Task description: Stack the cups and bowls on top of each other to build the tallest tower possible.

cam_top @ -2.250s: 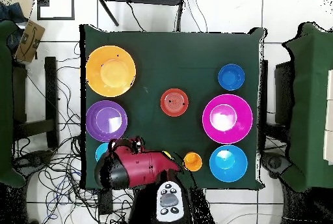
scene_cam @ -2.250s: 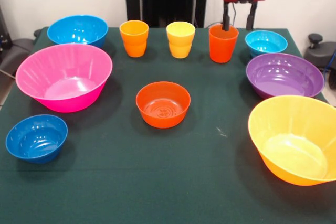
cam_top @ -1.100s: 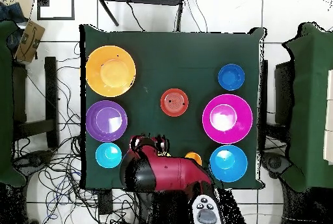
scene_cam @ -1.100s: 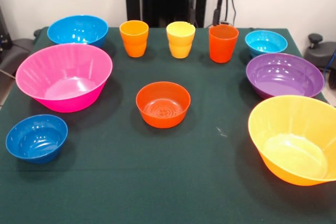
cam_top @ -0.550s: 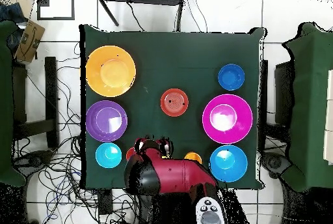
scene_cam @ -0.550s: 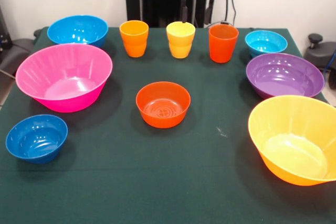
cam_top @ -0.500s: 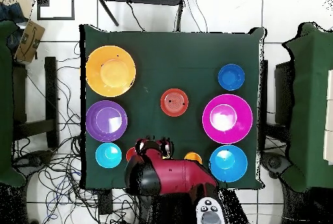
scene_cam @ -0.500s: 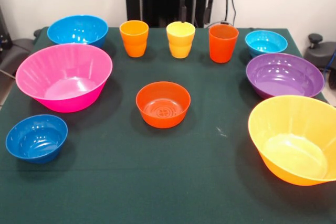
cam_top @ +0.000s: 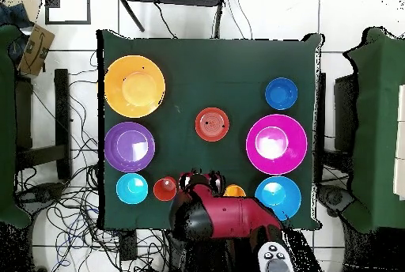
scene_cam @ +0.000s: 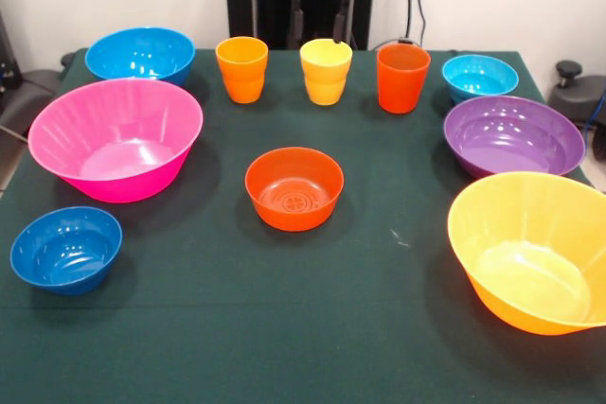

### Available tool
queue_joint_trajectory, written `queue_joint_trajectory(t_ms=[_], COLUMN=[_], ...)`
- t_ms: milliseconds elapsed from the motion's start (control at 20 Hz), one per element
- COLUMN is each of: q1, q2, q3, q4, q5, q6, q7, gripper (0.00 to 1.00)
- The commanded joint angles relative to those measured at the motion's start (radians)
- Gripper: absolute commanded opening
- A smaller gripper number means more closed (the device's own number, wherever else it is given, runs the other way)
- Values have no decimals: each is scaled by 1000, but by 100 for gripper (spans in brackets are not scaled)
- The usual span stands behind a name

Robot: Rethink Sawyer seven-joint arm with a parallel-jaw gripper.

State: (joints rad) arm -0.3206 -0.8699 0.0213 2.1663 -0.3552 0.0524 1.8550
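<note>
Yellow cup, mid far edge of the table, between the two orange cups: probably light, stiff, slick plastic, best pinched across the rim wall; gripper hangs directly above and behind it, fingers spread, holding nothing.

Three cups stand upright in a row at the far edge; seven bowls sit apart around them, nothing stacked.

Yellow cup, red-orange cup, pink bowl, dark green tablecloth, apparently plain.
</note>
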Motion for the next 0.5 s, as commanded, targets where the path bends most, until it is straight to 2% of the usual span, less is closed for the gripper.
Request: queue_joint_trajectory(t_ms=[50,250,500], q1=[-22,-12,44], q2=[108,144,178], q3=[68,54,-6], q4=[37,34,18], q5=[-74,-82,-96], q6=[-4,-45,-65], q7=[57,80,88], gripper=[100,100,100])
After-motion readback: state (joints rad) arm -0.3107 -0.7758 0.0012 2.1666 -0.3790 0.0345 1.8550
